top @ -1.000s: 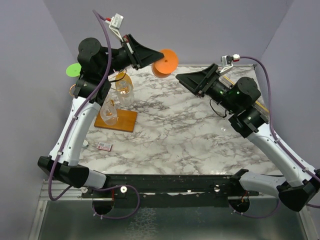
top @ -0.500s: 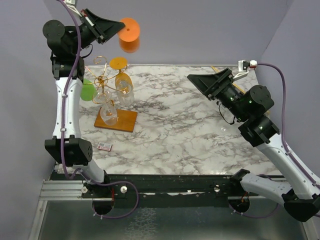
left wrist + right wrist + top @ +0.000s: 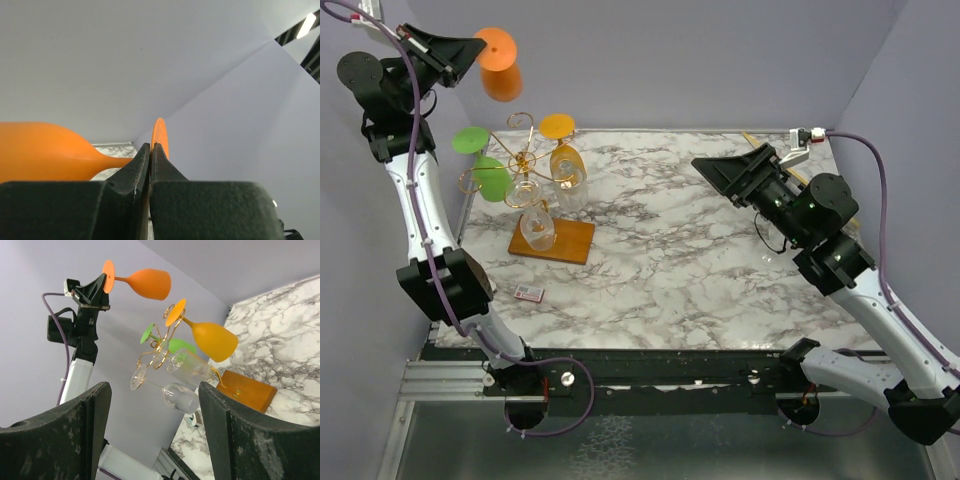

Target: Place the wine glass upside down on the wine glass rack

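Observation:
The wine glass rack (image 3: 525,158) is gold wire on an orange-brown wooden base (image 3: 570,242) at the table's left. A yellow-orange glass (image 3: 565,160), a green glass (image 3: 490,180) and two clear glasses (image 3: 537,228) hang on it upside down. My left gripper (image 3: 470,47) is shut on the foot disc of an orange wine glass (image 3: 500,65), held high above and left of the rack, bowl hanging down. The left wrist view shows the disc (image 3: 160,137) pinched in the gripper (image 3: 150,147). My right gripper (image 3: 705,165) is open and empty over the table's right, facing the rack (image 3: 165,347).
A small white and red card (image 3: 528,293) lies on the marble table (image 3: 690,260) in front of the rack base. Purple walls close in the left, back and right sides. The left arm stands tall along the left wall.
My left arm has swung to the left with the orange glass, from the back middle to high over the rack's left side. The right gripper has shifted slightly.

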### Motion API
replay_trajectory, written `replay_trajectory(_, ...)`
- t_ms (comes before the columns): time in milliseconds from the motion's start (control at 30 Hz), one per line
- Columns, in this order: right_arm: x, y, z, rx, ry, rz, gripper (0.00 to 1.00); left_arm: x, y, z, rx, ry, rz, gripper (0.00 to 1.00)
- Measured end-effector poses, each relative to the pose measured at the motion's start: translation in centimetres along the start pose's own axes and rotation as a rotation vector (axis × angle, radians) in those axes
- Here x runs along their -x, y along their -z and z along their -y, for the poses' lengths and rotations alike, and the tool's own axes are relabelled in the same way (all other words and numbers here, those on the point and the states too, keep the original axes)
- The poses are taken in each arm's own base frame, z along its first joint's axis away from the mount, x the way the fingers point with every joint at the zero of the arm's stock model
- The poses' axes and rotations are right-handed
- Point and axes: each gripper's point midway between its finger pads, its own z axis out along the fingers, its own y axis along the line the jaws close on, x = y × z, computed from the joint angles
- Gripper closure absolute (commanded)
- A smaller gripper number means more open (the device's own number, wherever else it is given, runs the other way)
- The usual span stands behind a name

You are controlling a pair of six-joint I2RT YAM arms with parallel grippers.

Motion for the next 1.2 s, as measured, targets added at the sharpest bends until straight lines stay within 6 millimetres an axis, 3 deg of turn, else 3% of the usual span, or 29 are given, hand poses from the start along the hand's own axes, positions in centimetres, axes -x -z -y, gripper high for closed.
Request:
replay_trajectory(200,-0.6,0.0,1.1,-0.032,-0.002,-0.012,0.26,1.7,2.5,-4.9,0.104,0.046,0.057,1.00)
replay_trajectory(367,-1.0,0.0,1.9,-0.056,-0.004,-0.023,0.26,0.5,3.4,-9.3,0.205,0.133,0.056,1.00)
replay_trajectory(500,-1.3,0.1,2.4,-0.074,-0.005,-0.032,0.26,-0.8,4.0,-11.0,0.252,0.180,0.044,1.00)
replay_trajectory(633,-1.3,0.4,2.5,-0.082,-0.005,-0.029,0.26,-1.3,4.6,-11.7,0.304,0.191,0.052,1.00)
replay_trajectory(967,-0.8,1.5,2.0,-0.080,-0.003,-0.014,0.27,-2.2,5.4,-10.4,0.328,0.182,0.043,1.00)
replay_trajectory(1200,-0.5,1.9,2.4,-0.107,0.004,0.002,0.27,-3.7,6.2,-11.9,0.370,0.224,0.024,1.00)
